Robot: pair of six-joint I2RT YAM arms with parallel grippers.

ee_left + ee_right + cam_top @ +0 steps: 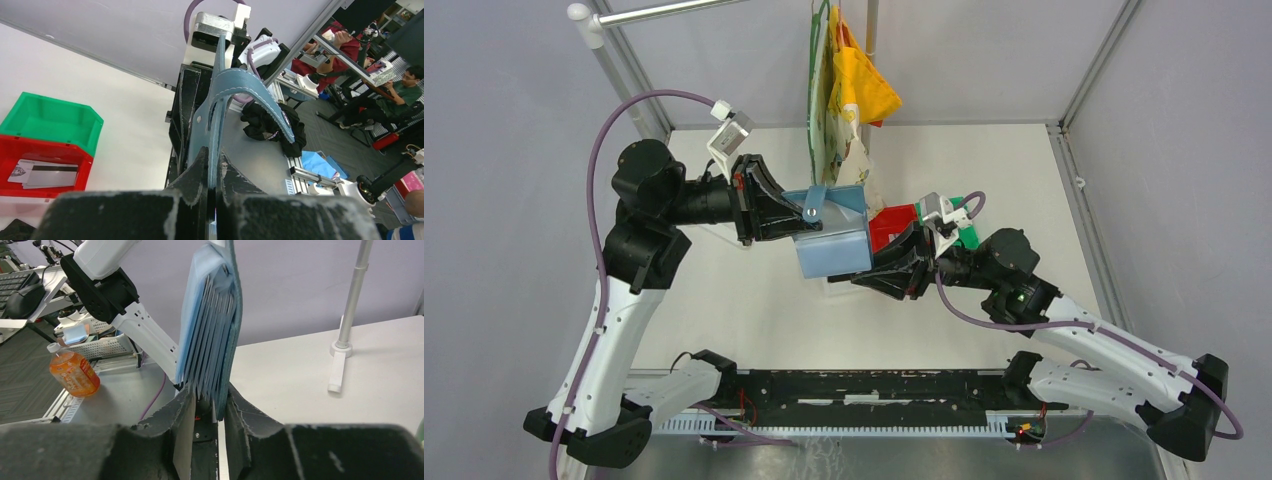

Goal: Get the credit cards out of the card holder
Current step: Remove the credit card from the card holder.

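The card holder, a teal-blue folding wallet, hangs in the air over the middle of the table. My left gripper is shut on one of its flaps, and the flap's tab curls away beyond the fingertips. My right gripper is open, with its jaws either side of the wallet's fanned pocket edges. A thin pale card edge shows between those jaws. Two credit cards, pale with a dark stripe, lie in the red bin.
The red bin and a green bin stand just behind the wallet. Yellow and patterned bags hang from a rack at the back. The rack's pole and white foot stand on the table. An orange bottle lies beyond the table.
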